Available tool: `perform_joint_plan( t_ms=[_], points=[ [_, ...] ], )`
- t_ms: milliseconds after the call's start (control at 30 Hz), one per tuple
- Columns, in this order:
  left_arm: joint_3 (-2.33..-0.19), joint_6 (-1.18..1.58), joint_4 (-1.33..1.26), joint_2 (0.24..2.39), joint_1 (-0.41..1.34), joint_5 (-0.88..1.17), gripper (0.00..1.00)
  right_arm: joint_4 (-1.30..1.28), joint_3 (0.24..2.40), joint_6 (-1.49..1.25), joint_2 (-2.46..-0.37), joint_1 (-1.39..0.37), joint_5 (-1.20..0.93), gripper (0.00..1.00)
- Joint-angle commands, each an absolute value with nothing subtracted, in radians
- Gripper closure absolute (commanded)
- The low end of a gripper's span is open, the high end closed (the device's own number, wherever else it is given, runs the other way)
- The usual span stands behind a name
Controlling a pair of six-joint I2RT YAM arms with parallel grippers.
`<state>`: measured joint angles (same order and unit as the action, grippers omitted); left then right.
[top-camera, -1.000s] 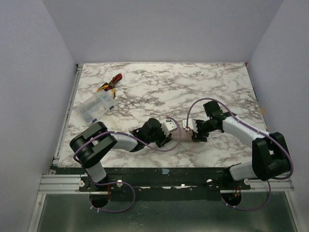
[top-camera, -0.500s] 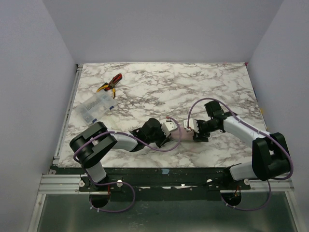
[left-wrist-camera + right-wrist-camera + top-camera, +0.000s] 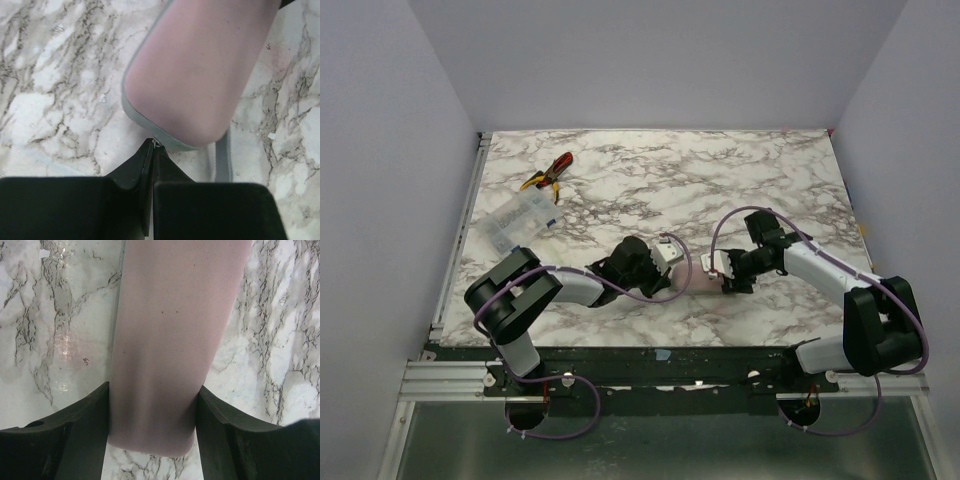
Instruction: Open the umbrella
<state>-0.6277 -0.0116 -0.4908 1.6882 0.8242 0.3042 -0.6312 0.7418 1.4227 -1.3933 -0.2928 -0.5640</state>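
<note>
The umbrella lies folded in a pale lavender-pink sleeve with a grey zipper, on the marble table between my two grippers. In the left wrist view the sleeve's rounded end fills the top. My left gripper is shut, with a small metal zipper pull pinched at its tips; it also shows in the top view. My right gripper is shut on the sleeve's other end, one finger on each side; it also shows in the top view. Canopy, shaft and handle are hidden inside the sleeve.
Red-and-yellow pliers lie at the back left. A clear plastic box sits near the table's left edge. Walls close in the back and both sides. Purple cables loop above both wrists.
My left gripper has shifted a little to the left and back, and its wrist has turned. The right gripper has stayed clamped on the sleeve almost in place.
</note>
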Motion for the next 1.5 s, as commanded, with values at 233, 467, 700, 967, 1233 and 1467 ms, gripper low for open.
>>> perform_joint_plan(
  t_ms=[233,467,700,967,1233,1467],
  points=[
    [-0.749,-0.096,-0.435,1.755,0.761,0.294,1.00,-0.892,0.740,1.760,-1.503,-0.287,-0.472,0.71],
    [-0.748,-0.094,-0.414,1.757,0.758,0.336,1.00,-0.836,0.841,1.769,-1.566,-0.287,-0.492,0.59],
    [-0.655,-0.028,-0.442,1.725,0.765,0.329,1.00,-0.811,1.029,1.353,-1.570,-0.243,-0.597,0.13],
    [-0.670,0.025,-0.486,1.741,0.800,0.332,1.00,-0.788,1.170,0.707,-1.479,-0.130,-0.642,0.06],
    [-0.691,0.086,-0.504,1.758,0.863,0.269,1.00,-0.999,1.386,0.200,-1.600,-0.031,-0.470,0.07],
    [-0.728,0.101,-0.524,1.793,0.946,0.248,1.00,-1.083,1.376,0.009,-1.698,0.032,-0.536,0.07]
  ],
)
